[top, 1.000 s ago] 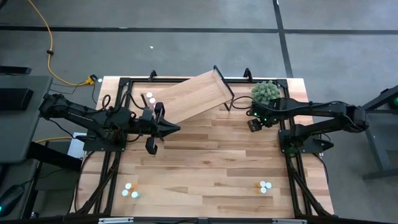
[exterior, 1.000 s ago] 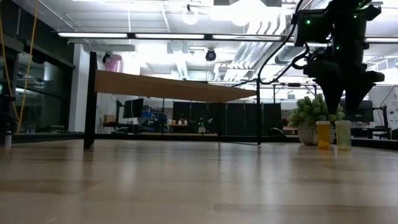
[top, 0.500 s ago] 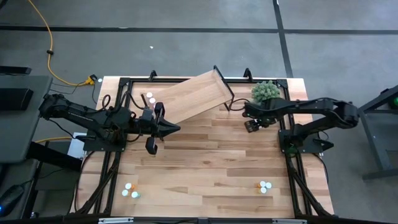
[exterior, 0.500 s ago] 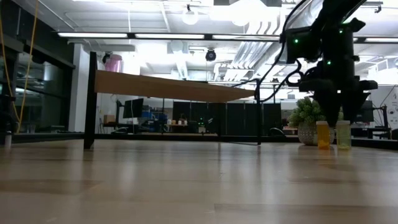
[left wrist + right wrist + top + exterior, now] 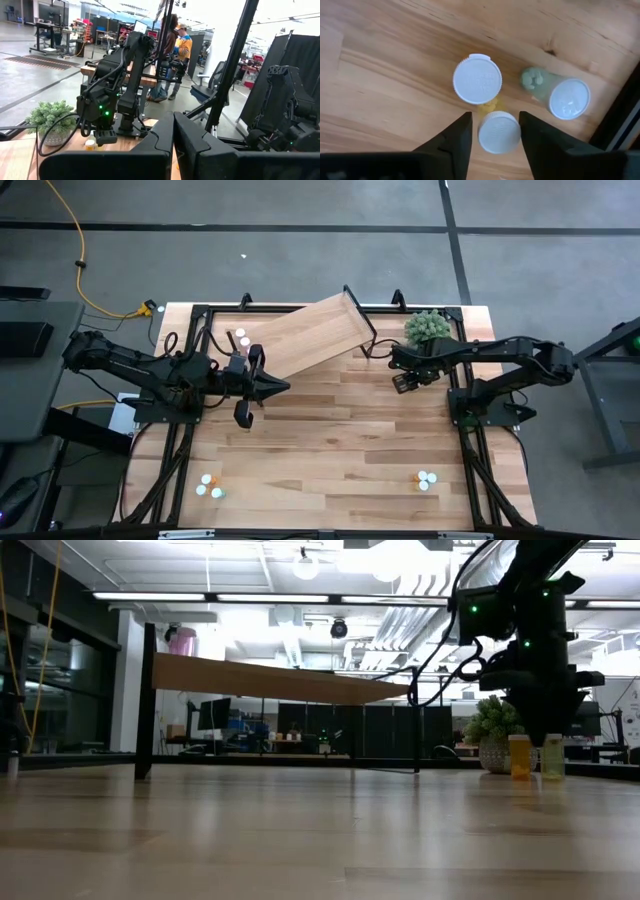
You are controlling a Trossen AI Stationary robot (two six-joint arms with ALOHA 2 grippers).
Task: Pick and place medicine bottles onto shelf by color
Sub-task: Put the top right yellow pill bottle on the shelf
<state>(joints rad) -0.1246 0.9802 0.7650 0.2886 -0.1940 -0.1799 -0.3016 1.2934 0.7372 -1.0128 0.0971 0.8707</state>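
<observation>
Apparently three white-capped bottles [image 5: 499, 131] beneath right end effector [image 5: 495, 131].

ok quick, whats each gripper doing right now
Left gripper: shut, holding nothing, idle near the shelf.
Right gripper: open, fingers either side of a white-capped bottle by the plant, not gripping yet.

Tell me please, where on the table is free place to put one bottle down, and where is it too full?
The table's middle is bare wood, between the left tool and the right tool. The front edge is also bare between the two bottle clusters. It is crowded under the right tool, by the plant, where three bottles stand close.
</observation>
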